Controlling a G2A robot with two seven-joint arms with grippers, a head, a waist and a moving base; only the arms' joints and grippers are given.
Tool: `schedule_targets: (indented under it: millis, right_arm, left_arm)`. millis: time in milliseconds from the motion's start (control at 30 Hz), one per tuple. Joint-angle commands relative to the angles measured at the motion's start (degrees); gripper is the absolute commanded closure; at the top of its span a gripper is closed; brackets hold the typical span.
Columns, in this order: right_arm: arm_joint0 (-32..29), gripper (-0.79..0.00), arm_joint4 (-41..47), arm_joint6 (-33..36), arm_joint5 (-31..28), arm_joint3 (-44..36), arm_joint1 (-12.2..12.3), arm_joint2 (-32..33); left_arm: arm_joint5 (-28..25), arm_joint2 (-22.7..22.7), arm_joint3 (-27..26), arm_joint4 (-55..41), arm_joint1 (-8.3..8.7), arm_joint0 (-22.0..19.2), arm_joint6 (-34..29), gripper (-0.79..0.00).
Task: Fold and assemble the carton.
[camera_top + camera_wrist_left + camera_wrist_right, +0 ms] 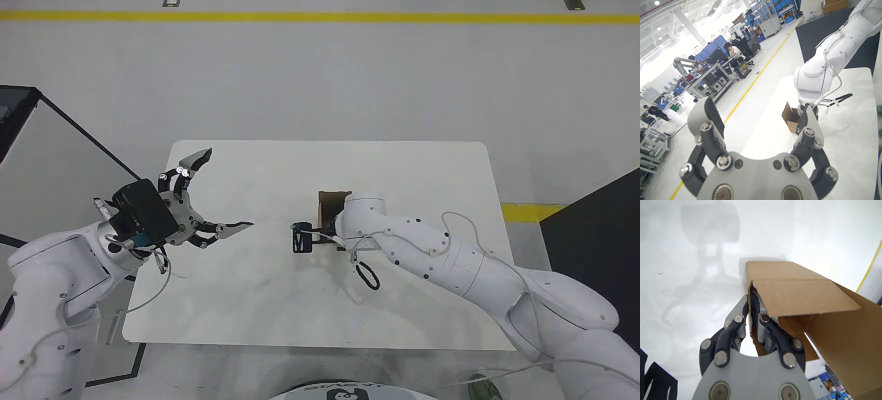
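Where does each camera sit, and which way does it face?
Top view: above the arms, facing down at the table; both arms show.
Left wrist view: on the left wrist, facing across the table past the open left gripper to the right arm.
Right wrist view: on the right wrist, facing the tabletop; right gripper shut on the carton.
Shared by all: the carton.

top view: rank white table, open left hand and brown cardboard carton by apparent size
1. white rectangular table
2. open grey-and-black left hand
3. brown cardboard carton, partly hidden under the right arm; its visible part looks smallest
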Motion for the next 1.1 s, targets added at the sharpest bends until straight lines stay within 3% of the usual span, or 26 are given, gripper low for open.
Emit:
schedule_targets:
  millis: [0,167,367,600,767,833,1067]
  right_arm:
    - [-0.10,-0.111,-0.25,0.15,-0.14,-0.17,-0.04,0.34]
    - [-0.61,-0.265,-1.10,0.54,0.40,-1.94,0.29,1.90]
    - [-2.19,-0.388,-0.70,1.24,0.53,-6.01,1.94,5.83]
    - [-7.11,-0.573,1.88,-0.56,0.10,-13.38,5.89,15.15]
    - [-13.57,-0.634,5.02,-4.68,-1.71,-18.40,9.35,24.60]
    - [-16.58,-0.785,8.51,-6.96,-2.64,-19.24,10.56,28.79]
    - [-17.89,-0.785,10.47,-7.98,-3.17,-19.49,11.09,30.87]
  left_arm:
    - [0.00,0.00,0.00,0.00,0.00,0.00,0.00,-0.785]
    - [0.00,0.00,0.00,0.00,0.00,0.00,0.00,-0.785]
    - [0.00,0.00,0.00,0.00,0.00,0.00,0.00,-0.785]
    - [0.00,0.00,0.00,0.00,0.00,0.00,0.00,-0.785]
    - [0.00,0.00,0.00,0.00,0.00,0.00,0.00,-0.785]
    - [0.00,0.00,0.00,0.00,0.00,0.00,0.00,-0.785]
    - [0.00,0.00,0.00,0.00,0.00,0.00,0.00,-0.785]
